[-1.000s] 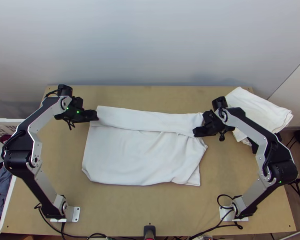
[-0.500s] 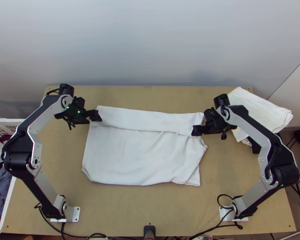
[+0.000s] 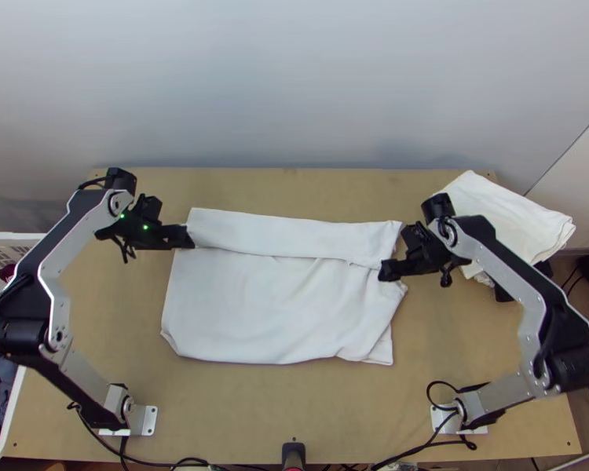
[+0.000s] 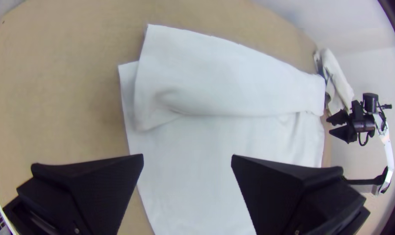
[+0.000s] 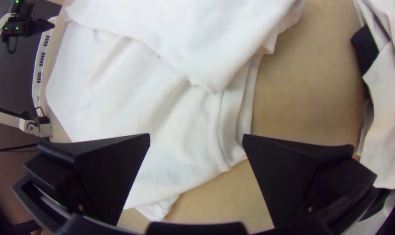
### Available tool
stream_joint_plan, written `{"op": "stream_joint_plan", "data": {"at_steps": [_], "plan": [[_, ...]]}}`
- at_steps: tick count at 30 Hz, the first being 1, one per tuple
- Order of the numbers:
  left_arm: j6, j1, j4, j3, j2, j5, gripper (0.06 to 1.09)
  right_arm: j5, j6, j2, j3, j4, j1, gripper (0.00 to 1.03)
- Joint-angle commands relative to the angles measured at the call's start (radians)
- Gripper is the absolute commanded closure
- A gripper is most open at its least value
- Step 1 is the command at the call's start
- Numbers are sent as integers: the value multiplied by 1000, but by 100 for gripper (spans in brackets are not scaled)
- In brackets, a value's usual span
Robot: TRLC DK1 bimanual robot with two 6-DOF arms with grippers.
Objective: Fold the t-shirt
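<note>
Two open grippers: left gripper at the left edge of the white t-shirt, right gripper at its right edge. Shirt lies mid-table (far side folded over in a strip, right end wrinkled).

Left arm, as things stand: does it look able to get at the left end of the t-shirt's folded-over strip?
Likely yes: the left gripper is open close to that end of the strip, nothing seen between them, and the right gripper is off at the t-shirt's right side.
</note>
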Motion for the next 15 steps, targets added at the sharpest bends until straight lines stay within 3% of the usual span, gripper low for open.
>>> {"op": "stream_joint_plan", "data": {"at_steps": [1,7,15], "plan": [[136,-8,-58,-96,-124,-6,11,2,-19,-124,-105,-63,62,4],[270,-47,-152,-185,-282,-15,11,2,-45,-230,-205,-139,122,5],[349,-171,-173,-331,-445,-124,11,2,-42,-317,-292,-181,228,5]]}}
